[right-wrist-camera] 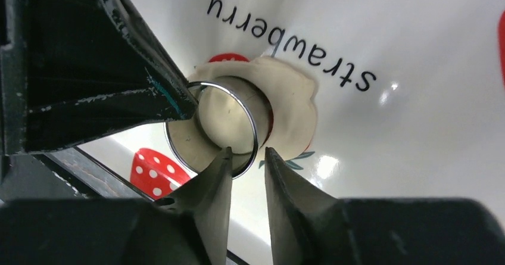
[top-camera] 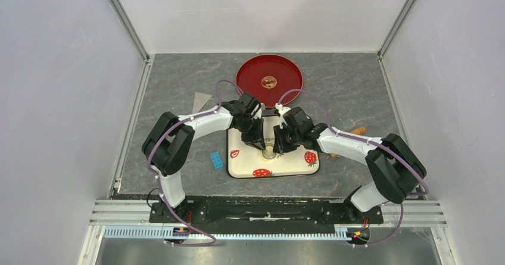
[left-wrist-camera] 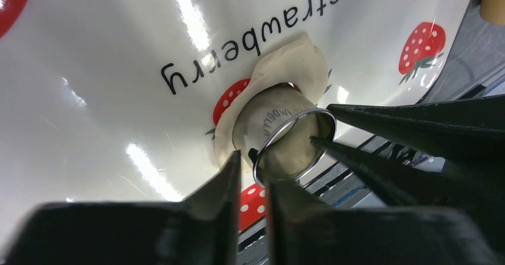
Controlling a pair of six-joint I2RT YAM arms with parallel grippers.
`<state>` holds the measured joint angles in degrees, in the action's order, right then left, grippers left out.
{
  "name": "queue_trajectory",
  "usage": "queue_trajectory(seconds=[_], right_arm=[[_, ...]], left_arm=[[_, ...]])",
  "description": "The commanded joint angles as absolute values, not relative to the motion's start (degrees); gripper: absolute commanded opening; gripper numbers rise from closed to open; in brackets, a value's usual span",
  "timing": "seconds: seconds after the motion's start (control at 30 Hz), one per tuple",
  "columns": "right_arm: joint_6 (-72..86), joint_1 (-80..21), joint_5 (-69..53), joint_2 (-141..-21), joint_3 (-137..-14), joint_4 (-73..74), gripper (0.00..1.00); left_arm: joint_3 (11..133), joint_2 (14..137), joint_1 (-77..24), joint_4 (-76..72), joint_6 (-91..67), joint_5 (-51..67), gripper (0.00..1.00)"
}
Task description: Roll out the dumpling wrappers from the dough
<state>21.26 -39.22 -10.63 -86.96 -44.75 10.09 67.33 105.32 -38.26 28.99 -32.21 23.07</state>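
A flattened patch of cream dough lies on the white strawberry board. A metal ring stands pressed into the dough, with dough showing inside it. My left gripper straddles the ring's wall, one finger outside and one inside, now opening. My right gripper straddles the opposite side of the ring the same way. In the top view both grippers meet over the board's middle. A small round gold emblem is printed on the red tray.
A wooden rolling pin lies right of the board, partly under the right arm. A grey triangular scraper lies at the back left. A small blue block lies left of the board. White walls enclose the table.
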Motion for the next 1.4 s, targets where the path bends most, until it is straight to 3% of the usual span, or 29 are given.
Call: queue_trajectory(seconds=[0.0, 0.13, 0.37, 0.67, 0.8, 1.07, 1.13, 1.37], right_arm=[[20.8, -40.2, -11.3, -85.1, -46.0, 12.7, 0.34], [21.8, -40.3, -12.4, -82.5, -48.2, 12.8, 0.60], [22.7, -40.1, -11.6, -78.8, -48.8, 12.8, 0.77], [22.1, -33.3, -16.8, -76.3, -44.7, 10.7, 0.78], [22.7, -28.2, -20.6, -75.0, -41.1, 7.5, 0.76], [21.7, -26.0, -23.4, -84.8, -41.3, 7.2, 0.72], [21.5, -26.0, -24.0, -87.4, -41.7, 7.2, 0.70], [20.4, -26.0, -24.9, -93.4, -44.2, 7.3, 0.56]], left_arm=[[67.7, 104.1, -38.7, 26.9, -30.9, 22.7, 0.34], [69.9, 100.1, -38.2, 26.6, -31.7, 23.2, 0.49], [67.5, 95.3, -34.1, 23.8, -33.4, 28.0, 0.51], [49.6, 87.7, -17.9, 15.7, -34.9, 37.1, 0.52], [45.4, 86.1, -11.4, 18.5, -31.7, 35.1, 0.52], [44.1, 90.3, -10.5, 19.3, -30.8, 31.8, 0.51], [44.0, 91.3, -10.7, 19.1, -30.8, 31.7, 0.44], [43.4, 94.7, -12.6, 18.0, -31.3, 29.7, 0.39]])
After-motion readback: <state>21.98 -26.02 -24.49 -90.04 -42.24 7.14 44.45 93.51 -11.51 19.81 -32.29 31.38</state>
